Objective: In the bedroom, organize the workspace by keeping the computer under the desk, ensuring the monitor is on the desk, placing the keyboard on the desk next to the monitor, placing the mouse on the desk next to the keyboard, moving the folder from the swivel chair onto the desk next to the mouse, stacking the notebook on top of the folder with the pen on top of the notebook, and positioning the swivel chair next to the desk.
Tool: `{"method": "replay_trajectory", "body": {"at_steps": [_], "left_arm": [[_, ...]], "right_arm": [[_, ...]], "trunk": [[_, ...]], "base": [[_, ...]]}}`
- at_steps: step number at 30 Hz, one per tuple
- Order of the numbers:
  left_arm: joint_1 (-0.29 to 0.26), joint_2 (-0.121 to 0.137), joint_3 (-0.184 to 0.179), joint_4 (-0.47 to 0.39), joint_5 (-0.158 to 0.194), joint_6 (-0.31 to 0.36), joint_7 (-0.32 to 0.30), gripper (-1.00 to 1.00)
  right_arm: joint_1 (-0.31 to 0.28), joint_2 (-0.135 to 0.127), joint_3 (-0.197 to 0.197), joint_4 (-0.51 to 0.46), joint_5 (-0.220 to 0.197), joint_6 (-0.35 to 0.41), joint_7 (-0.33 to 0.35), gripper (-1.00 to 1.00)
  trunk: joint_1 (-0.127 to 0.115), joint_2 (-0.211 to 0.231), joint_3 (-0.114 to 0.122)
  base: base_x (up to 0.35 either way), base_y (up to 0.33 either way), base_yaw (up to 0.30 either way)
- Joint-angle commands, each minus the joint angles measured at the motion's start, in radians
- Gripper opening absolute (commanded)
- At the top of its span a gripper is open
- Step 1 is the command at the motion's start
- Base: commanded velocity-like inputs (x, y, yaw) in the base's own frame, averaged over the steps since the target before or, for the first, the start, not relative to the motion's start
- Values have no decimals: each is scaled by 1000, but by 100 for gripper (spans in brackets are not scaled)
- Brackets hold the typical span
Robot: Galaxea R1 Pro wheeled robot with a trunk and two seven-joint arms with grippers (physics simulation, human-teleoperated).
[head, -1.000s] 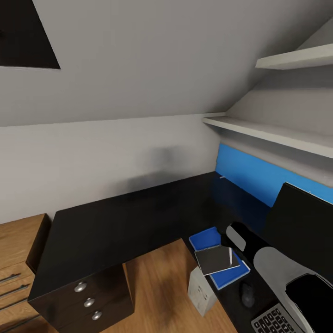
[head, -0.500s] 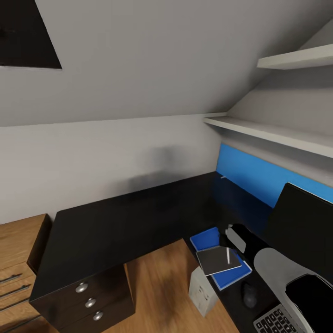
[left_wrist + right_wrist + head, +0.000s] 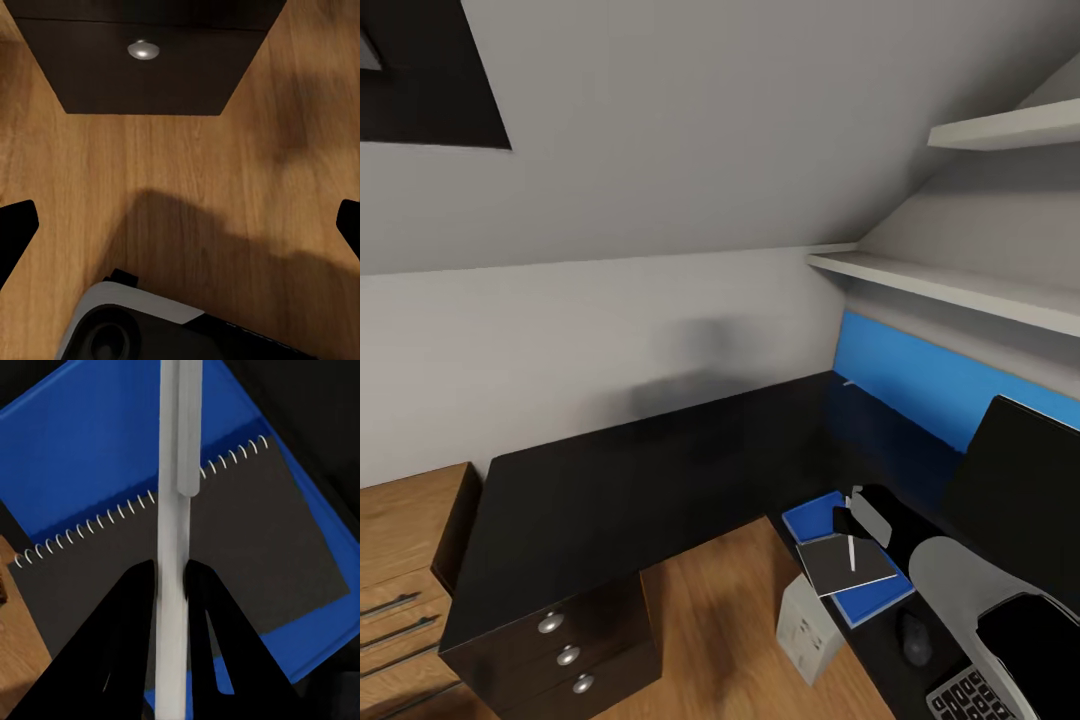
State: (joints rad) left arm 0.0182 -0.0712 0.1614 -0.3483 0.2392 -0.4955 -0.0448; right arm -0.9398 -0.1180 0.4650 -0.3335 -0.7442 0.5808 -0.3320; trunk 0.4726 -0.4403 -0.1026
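Observation:
The blue folder (image 3: 813, 517) lies on the glossy black desk (image 3: 630, 470), with the grey spiral notebook (image 3: 840, 567) stacked on it. My right gripper (image 3: 850, 524) hovers over them, shut on the pale pen (image 3: 851, 552). In the right wrist view the pen (image 3: 178, 472) sits clamped in the gripper (image 3: 171, 571), above the notebook (image 3: 247, 532) and folder (image 3: 90, 457). The black mouse (image 3: 913, 637), the keyboard (image 3: 982, 697) and the monitor (image 3: 1025, 470) stand further right. The pale computer (image 3: 806, 628) stands on the floor by the desk edge. My left gripper (image 3: 180, 225) is open above the wooden floor.
A black drawer unit (image 3: 565, 655) with round knobs (image 3: 142, 50) stands under the desk's left end, with a low wooden chest of drawers beyond it. A blue back panel (image 3: 905, 385) and white wall shelves (image 3: 940, 285) line the right wall. My base (image 3: 150, 334) is below the left gripper.
The whole head view has shifted a little, so the camera moved. The right gripper stays over the notebook with the pen, which now shows more plainly.

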Motion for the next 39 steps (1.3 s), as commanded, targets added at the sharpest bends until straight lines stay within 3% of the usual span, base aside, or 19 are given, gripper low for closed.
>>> {"method": "replay_trajectory", "body": {"at_steps": [1,13,16,32,39], "left_arm": [[0,-1,1,-2,8,-1,-5,100],[0,-1,1,-7,9,-1,-4,100],[0,-14,3,-8,9,-16,-2,100],[0,-10,3,-8,11,-15,-1,100],[0,-9,3,-8,11,-15,0,100]], "right_arm": [[-1,-1,7,-3,-12,3,-7,-100],[1,-2,7,8,-11,2,3,-100],[1,13,9,25,0,-7,20,-100],[1,13,10,57,0,-8,24,-100],[1,14,11,59,-1,-8,24,-100]], "trunk": [[1,-2,-2],[1,-2,-2],[1,-2,-2],[1,-2,-2],[27,-51,-24]], "base": [[0,10,0],[0,3,0],[0,0,0],[0,0,0],[0,0,0]]}}
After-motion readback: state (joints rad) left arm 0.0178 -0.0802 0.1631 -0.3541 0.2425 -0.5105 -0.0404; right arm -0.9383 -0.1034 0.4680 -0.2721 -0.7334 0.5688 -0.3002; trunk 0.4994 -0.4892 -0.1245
